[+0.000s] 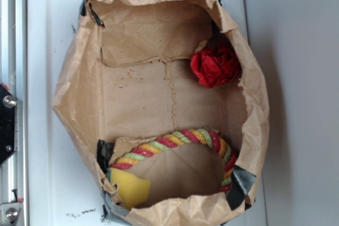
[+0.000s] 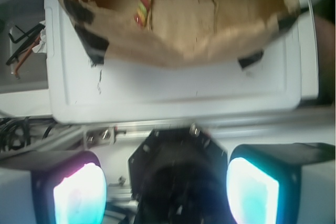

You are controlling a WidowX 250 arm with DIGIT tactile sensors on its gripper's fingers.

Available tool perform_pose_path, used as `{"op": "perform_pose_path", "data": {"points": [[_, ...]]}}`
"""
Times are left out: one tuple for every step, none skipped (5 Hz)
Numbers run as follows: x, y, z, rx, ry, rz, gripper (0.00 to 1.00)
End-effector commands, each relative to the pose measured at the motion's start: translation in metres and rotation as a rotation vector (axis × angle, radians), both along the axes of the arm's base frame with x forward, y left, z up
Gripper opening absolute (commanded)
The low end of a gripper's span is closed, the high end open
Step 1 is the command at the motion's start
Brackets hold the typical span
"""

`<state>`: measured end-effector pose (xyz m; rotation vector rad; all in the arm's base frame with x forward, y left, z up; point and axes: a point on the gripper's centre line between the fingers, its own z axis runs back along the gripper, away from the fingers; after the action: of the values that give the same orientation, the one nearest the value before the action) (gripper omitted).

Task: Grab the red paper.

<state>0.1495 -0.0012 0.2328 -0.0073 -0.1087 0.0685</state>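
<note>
So, exterior view: brown paper bag (image 1: 79, 93) sat open on the white desk (image 1: 45, 51), black tape (image 1: 241, 181) at its corners. Red paper (image 1: 215, 65) lay inside on the bag floor at about 2 o'clock, pressed against the right wall, crumpled into a ball. Striped rope (image 1: 175, 141) arched across the 6 o'clock end, from 7 round to 5. Yellow sponge (image 1: 130, 188) sat at 7 o'clock, touching the rope's left end. Red paper was well apart from both. No hand visible in this view.

Wrist view: hand (image 2: 165, 190) was outside the bag, over the desk edge, its two fingers (image 2: 79, 195) spread wide at 7 and 5 o'clock, released, nothing between them. Bag rim and a stretch of rope showed at 12 o'clock. Red paper was just visible at the top edge of this frame. Cables (image 2: 21, 43) lay at 9 o'clock, off the desk.
</note>
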Motion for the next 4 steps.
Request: {"op": "perform_pose_path", "data": {"points": [[0.056, 0.038, 0.006, 0.005, -0.092, 0.048, 1.0], [0.081, 0.051, -0.006, -0.009, -0.143, 0.023, 1.0], [0.109, 0.056, -0.026, 0.004, -0.214, 0.017, 1.0], [0.125, 0.06, -0.04, -0.012, -0.197, 0.024, 1.0]]}}
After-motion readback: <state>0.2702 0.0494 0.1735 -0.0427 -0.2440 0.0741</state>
